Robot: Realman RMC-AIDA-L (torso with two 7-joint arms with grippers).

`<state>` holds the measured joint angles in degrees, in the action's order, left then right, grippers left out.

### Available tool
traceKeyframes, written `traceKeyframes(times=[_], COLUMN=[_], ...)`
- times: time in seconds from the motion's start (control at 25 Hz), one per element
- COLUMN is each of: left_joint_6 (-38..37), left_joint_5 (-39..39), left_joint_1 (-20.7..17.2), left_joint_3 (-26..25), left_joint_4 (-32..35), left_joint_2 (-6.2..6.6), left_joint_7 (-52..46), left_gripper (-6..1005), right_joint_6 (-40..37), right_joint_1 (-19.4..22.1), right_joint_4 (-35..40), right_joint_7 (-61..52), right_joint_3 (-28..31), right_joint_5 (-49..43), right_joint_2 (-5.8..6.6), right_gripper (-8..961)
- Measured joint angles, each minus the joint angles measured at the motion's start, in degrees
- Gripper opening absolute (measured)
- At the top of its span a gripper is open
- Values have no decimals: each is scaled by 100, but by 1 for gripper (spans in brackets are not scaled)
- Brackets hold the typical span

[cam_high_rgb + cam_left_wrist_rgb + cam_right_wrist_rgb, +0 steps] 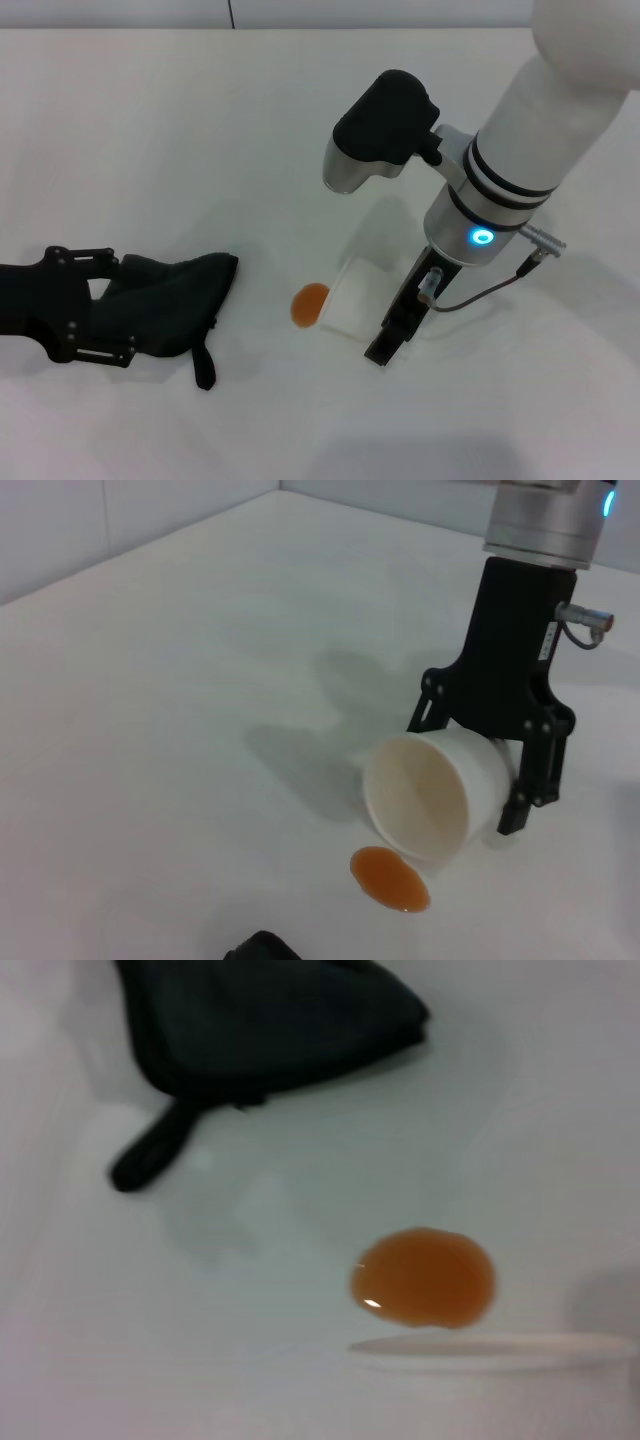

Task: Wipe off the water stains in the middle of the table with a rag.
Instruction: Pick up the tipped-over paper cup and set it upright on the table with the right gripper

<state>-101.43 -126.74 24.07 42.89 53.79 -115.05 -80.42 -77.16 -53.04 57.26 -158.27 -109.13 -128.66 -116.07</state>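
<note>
The water stain (310, 302) is a small orange-brown oval blot near the middle of the white table (150, 130). It also shows in the left wrist view (390, 878) and the right wrist view (425, 1277). The black rag (175, 300) lies left of the stain with its strap tab toward the front, and shows in the right wrist view (260, 1020). My left gripper (75, 310) is at the rag's left end, overlapping it. My right gripper (375, 320) is shut on a tilted white paper cup (430, 795), whose mouth is right beside the stain.
The right arm's white forearm and black wrist camera housing (385, 125) hang over the table's right half. The cup's rim (500, 1350) sits just beside the stain. Bare white table lies behind and in front of the rag.
</note>
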Motion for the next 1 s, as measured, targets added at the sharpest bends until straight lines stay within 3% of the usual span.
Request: traceKeyframes(times=[0.28, 0.56, 0.68, 0.84, 1.0], left_joint_6=[0, 40, 122, 134, 141], left_joint_5=[36, 146, 279, 384, 441], left_joint_1=[-59, -61, -45, -48, -53], left_joint_3=[-49, -71, -71, -71, -71], left_joint_4=[0, 0, -15, -20, -14], left_joint_2=[0, -1, -8, -31, -69], left_joint_7=[-1, 0, -2, -3, 0], left_gripper=[874, 874, 874, 874, 874], right_joint_6=[-134, -334, -149, 249, 562], right_joint_1=[360, 1453, 1903, 2331, 2617], right_joint_4=[464, 1011, 812, 305, -705], right_joint_7=[442, 2413, 3787, 5325, 7285], right_joint_3=[621, 2651, 3417, 3807, 4095], right_joint_5=[110, 684, 1390, 2419, 3746], right_joint_2=[42, 56, 52, 57, 61], right_gripper=[772, 728, 699, 662, 619])
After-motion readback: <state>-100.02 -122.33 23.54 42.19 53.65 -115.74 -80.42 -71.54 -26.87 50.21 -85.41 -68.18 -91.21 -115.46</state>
